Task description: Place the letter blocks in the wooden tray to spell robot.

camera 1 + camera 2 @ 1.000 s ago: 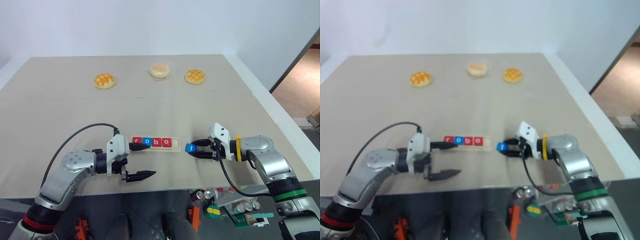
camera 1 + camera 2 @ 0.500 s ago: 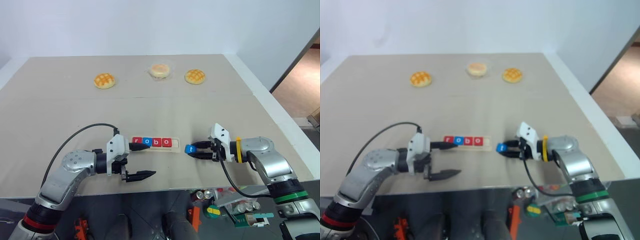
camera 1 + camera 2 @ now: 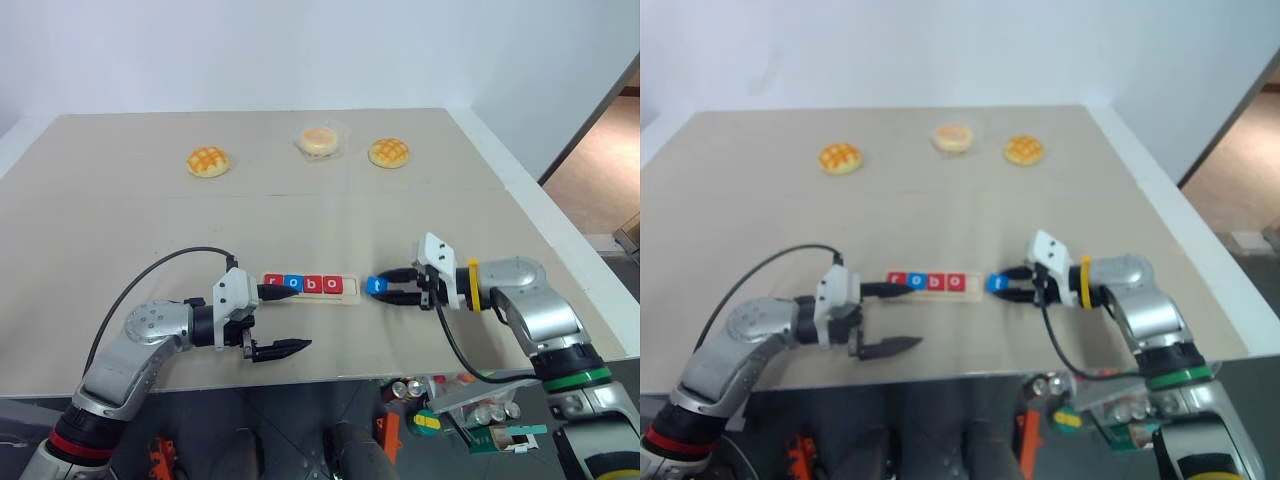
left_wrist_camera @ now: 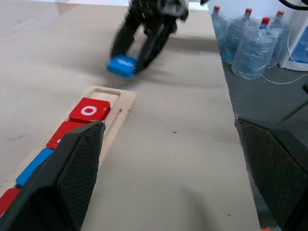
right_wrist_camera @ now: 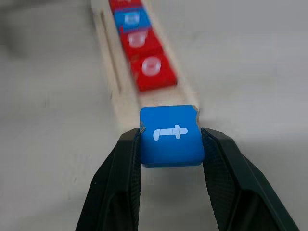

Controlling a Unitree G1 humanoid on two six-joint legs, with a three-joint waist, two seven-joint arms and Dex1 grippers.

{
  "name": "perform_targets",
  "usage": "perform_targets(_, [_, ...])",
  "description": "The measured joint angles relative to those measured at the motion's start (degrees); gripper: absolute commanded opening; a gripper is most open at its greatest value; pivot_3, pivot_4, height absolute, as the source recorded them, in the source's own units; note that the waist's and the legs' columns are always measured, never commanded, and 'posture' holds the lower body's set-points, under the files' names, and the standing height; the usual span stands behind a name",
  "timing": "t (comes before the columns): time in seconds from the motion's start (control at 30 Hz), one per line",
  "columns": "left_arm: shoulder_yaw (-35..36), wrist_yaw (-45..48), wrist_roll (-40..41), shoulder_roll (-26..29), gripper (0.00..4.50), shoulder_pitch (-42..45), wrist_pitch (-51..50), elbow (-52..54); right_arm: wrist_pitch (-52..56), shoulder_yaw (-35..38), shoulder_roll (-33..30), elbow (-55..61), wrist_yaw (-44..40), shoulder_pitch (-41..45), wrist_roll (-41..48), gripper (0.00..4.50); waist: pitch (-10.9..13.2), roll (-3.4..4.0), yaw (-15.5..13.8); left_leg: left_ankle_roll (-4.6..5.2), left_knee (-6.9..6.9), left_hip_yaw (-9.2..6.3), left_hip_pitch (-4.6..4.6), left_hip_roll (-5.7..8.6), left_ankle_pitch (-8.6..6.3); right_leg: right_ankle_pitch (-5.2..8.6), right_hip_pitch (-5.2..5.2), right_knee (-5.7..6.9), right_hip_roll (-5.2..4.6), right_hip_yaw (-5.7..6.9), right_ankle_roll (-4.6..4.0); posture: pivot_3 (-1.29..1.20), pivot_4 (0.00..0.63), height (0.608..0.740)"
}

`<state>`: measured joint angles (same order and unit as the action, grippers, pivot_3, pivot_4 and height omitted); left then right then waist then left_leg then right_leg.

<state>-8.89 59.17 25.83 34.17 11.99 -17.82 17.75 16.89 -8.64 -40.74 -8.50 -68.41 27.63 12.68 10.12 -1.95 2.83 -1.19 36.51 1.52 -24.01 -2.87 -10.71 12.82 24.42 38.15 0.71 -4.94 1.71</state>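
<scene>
The blue square letter block marked t (image 5: 171,135) is clamped between the right hand's (image 3: 388,290) black fingers, just beside the open right end of the long pale wooden tray (image 3: 351,292). In the tray lie four red and blue letter blocks (image 3: 308,285) reading r, o, b, o. The left hand (image 3: 285,320) rests with fingers spread wide apart at the tray's left end on the beige table (image 3: 300,215).

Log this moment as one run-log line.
tray: r, o, b, o seated, end slot free | right gripper: shut on t block, near free end | left gripper: open, beside tray
</scene>
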Motion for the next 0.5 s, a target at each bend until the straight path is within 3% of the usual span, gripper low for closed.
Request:
perform_targets(0.1, [0.36, -0.62, -0.01, -0.63, 4.50, -0.02, 0.13, -0.45, 0.52, -0.43, 0.39, 0.02, -1.27, 4.22, 0.05, 1.32, 0.00, 0.00, -0.05, 0.00, 0.00, -0.03, 0.00, -0.01, 0.00, 0.00, -0.01, 0.00, 0.00, 0.04, -0.01, 0.00, 0.150, 0.739])
perform_targets(0.2, [2.27, -3.95, 0.27, -2.98, 4.50, 0.26, 0.17, -1.54, 1.29, -6.18, 3.01, -3.64, -5.51, 11.56, -1.92, 1.32, 0.00, 0.00, -0.08, 0.00, -0.03, -0.03, -0.08, 0.00, 0.00, -0.02, 0.03, -0.01, -0.01, 0.05, 0.09, 0.00, 0.150, 0.739])
perform_targets(0.5, [3.19, -6.65, 2.49, -4.23, 4.50, -0.29, -2.59, -0.89, -1.50, -9.50, 4.96, -11.94, -7.84, 15.38, -6.27, 1.32, 0.00, 0.01, -0.08, 0.00, -0.03, -0.05, -0.08, 0.00, 0.00, -0.08, 0.04, -0.01, -0.01, 0.06, 0.19, 0.00, 0.150, 0.739])
